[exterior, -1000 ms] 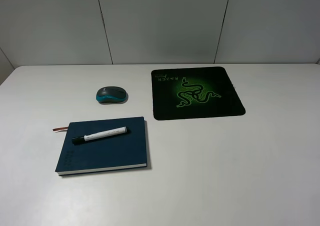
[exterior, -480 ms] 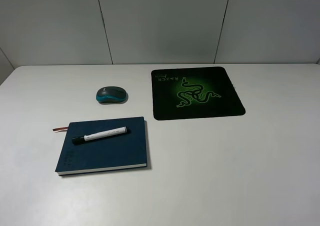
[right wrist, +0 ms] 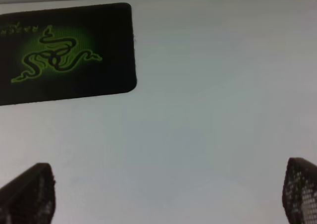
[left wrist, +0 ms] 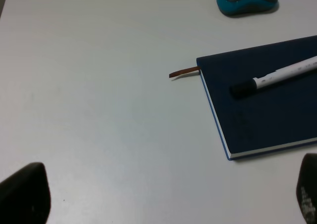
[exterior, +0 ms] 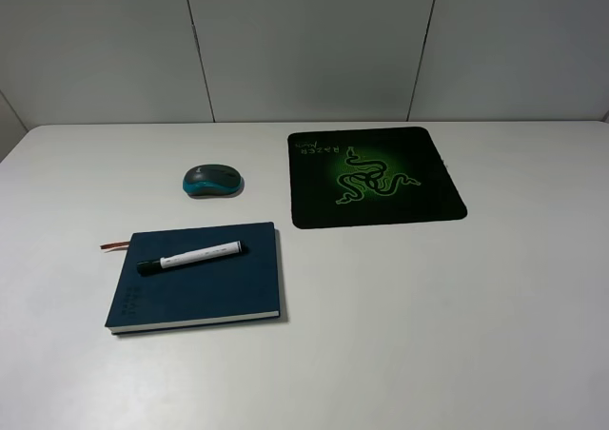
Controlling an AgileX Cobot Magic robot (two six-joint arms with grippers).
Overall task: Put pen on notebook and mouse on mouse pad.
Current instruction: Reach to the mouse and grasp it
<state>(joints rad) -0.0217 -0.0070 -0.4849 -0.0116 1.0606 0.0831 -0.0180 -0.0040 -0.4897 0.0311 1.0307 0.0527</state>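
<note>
Slim pen (exterior: 190,257) on navy hardcover notebook (exterior: 205,295), oval teal mouse (exterior: 212,180) off thin pad (exterior: 376,178), L gripper (left wrist: 166,194), R gripper (right wrist: 163,194) splayed wide

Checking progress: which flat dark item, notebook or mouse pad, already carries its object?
The navy-blue hardcover notebook: the white, black-capped pen lies on its cover. The teal oval mouse sits on the table, off the black square mouse pad.

Bare tabletop (exterior: 495,306) lies open right of and in front of the mouse pad (exterior: 376,176). Left of the pad, across an open gap, sits the mouse (exterior: 213,180). Further left-front of the pad lies the notebook (exterior: 200,292) bearing the pen (exterior: 190,257).
</note>
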